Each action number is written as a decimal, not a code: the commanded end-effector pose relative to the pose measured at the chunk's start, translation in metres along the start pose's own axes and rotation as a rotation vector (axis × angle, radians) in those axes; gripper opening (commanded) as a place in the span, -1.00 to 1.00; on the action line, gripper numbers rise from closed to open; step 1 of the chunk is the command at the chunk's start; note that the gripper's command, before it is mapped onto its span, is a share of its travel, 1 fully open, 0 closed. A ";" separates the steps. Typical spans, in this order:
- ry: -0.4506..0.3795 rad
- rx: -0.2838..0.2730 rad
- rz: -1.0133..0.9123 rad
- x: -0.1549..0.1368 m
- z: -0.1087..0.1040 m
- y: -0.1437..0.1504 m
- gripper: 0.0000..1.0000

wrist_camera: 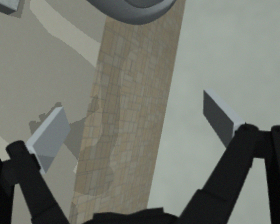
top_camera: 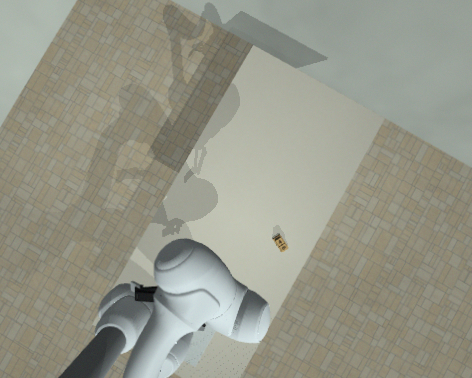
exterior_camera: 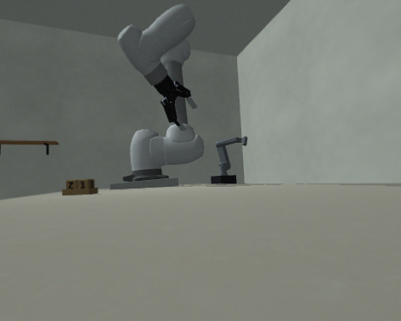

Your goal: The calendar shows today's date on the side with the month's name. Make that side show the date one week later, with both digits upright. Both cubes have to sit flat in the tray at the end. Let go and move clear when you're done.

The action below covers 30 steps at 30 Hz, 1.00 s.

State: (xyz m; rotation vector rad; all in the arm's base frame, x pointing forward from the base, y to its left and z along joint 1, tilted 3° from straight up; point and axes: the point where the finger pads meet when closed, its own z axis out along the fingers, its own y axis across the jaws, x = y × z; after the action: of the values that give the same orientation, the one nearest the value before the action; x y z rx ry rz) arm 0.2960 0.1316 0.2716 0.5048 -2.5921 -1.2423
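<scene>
Evidently the Robotiq gripper (exterior_camera: pixel 186 111) (wrist_camera: pixel 134 110) hangs wide and high, leaving approach room. The perpetual calendar (top_camera: pixel 280 243) (exterior_camera: pixel 80 187) stands near one long edge of the desk (top_camera: pixel 284 150) (exterior_camera: pixel 224 255), its cubes side by side, probably so the tray keeps both digits aligned.

Encloses the room in plain, pale grey-green walls (top_camera: pixel 409 65) (exterior_camera: pixel 326 106) (wrist_camera: pixel 231 50), with 2 meeting at an upright corner under a darker grey ceiling (exterior_camera: pixel 93 17), and carries a brown wooden shelf (exterior_camera: pixel 20 143) on 2 black brackets (exterior_camera: pixel 48 149) at the exterior view's left. Lays a tan, patchwork-patterned floor (top_camera: pixel 59 150) (wrist_camera: pixel 136 75) along 2 sides of a smooth cream desk (top_camera: pixel 294 140) (exterior_camera: pixel 199 255) (wrist_camera: pixel 51 75). Casts grey shadows over floor, desk and wall in muted light.
</scene>
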 end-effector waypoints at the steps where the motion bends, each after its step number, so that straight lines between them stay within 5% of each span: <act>1: 0.000 0.000 0.000 0.000 0.000 0.000 1.00; 18: -0.001 0.004 -0.002 0.000 -0.001 -0.002 1.00; 20: -0.015 0.081 -0.037 -0.010 -0.017 -0.037 1.00; 21: -0.023 0.167 -0.077 -0.017 -0.035 -0.072 1.00; 23: -0.023 0.167 -0.077 -0.018 -0.038 -0.077 1.00; 24: -0.023 0.282 -0.132 -0.023 -0.062 -0.116 1.00; 26: -0.023 0.282 -0.132 -0.026 -0.069 -0.130 1.00; 27: -0.012 0.386 -0.184 -0.027 -0.090 -0.159 1.00; 30: -0.007 0.415 -0.199 -0.030 -0.111 -0.191 1.00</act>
State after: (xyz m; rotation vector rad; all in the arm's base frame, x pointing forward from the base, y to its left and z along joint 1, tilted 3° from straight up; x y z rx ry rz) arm 0.3866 -0.0181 0.2044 0.8227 -2.8533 -0.7847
